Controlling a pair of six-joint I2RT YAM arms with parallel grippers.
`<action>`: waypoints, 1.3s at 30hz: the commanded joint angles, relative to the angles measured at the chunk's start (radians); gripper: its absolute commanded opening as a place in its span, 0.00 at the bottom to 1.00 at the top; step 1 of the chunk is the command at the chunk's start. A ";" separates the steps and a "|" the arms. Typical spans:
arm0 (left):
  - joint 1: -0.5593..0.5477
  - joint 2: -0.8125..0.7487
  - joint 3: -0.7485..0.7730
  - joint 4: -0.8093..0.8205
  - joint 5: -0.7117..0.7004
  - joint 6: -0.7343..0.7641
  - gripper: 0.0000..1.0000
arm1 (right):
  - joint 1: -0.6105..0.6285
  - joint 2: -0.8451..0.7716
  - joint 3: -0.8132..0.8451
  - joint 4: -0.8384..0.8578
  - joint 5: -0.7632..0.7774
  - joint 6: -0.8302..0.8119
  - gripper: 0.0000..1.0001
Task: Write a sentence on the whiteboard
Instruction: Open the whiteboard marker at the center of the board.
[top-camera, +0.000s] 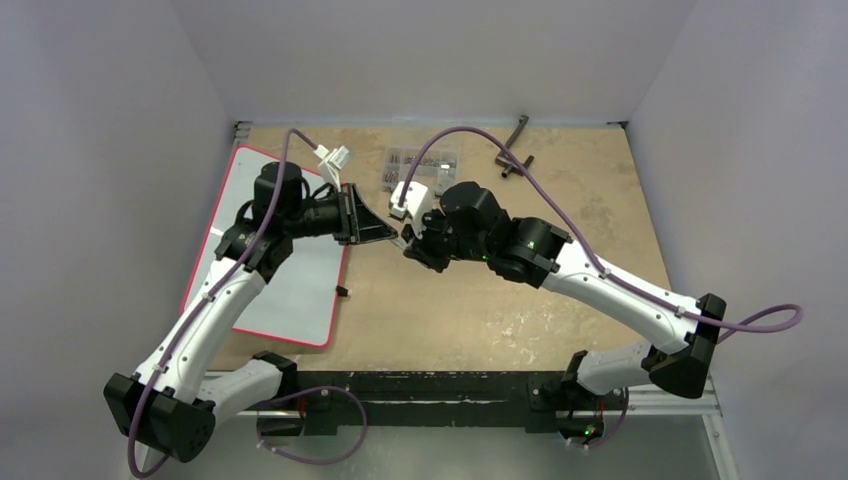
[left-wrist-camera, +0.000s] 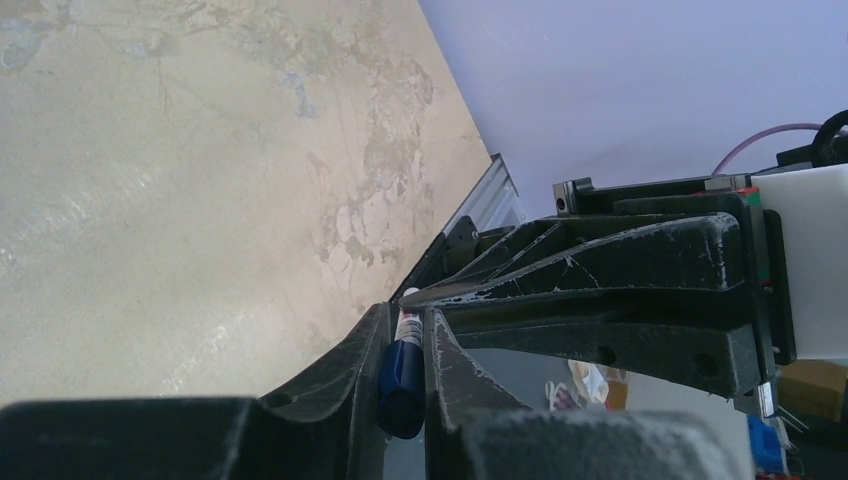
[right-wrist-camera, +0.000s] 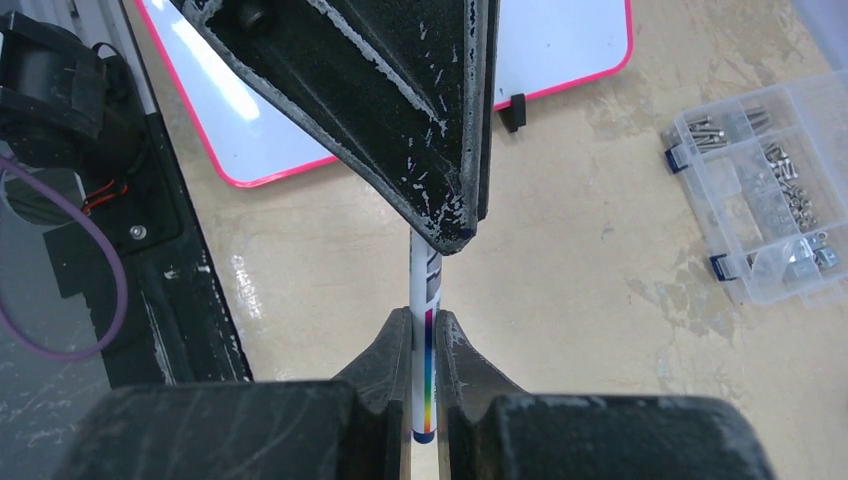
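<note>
The whiteboard (top-camera: 300, 290), white with a thin red rim, lies flat at the table's left; the right wrist view shows it too (right-wrist-camera: 560, 40). No sentence is in view on its visible surface. Both grippers meet above the table's middle, tip to tip, on one marker. My left gripper (top-camera: 388, 232) is shut on the marker's dark blue cap (left-wrist-camera: 403, 375). My right gripper (top-camera: 408, 243) is shut on the white barrel with a rainbow stripe (right-wrist-camera: 425, 300). The marker runs straight from one pair of fingers into the other.
A clear compartment box (top-camera: 420, 170) of screws sits behind the grippers. A black L-shaped tool (top-camera: 515, 150) lies at the back right. A small black clip (top-camera: 342, 291) rests by the whiteboard's right edge. A white connector (top-camera: 335, 157) is mounted on my left arm's wrist.
</note>
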 joint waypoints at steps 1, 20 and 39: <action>-0.007 -0.012 -0.004 0.036 0.034 -0.016 0.00 | 0.008 -0.053 -0.001 0.108 0.023 0.004 0.00; -0.005 -0.064 0.053 0.182 -0.075 -0.150 0.00 | 0.007 -0.355 -0.354 0.599 0.161 0.472 0.99; -0.004 -0.233 -0.067 0.585 -0.276 -0.477 0.00 | -0.029 -0.481 -0.508 0.930 0.118 0.843 0.99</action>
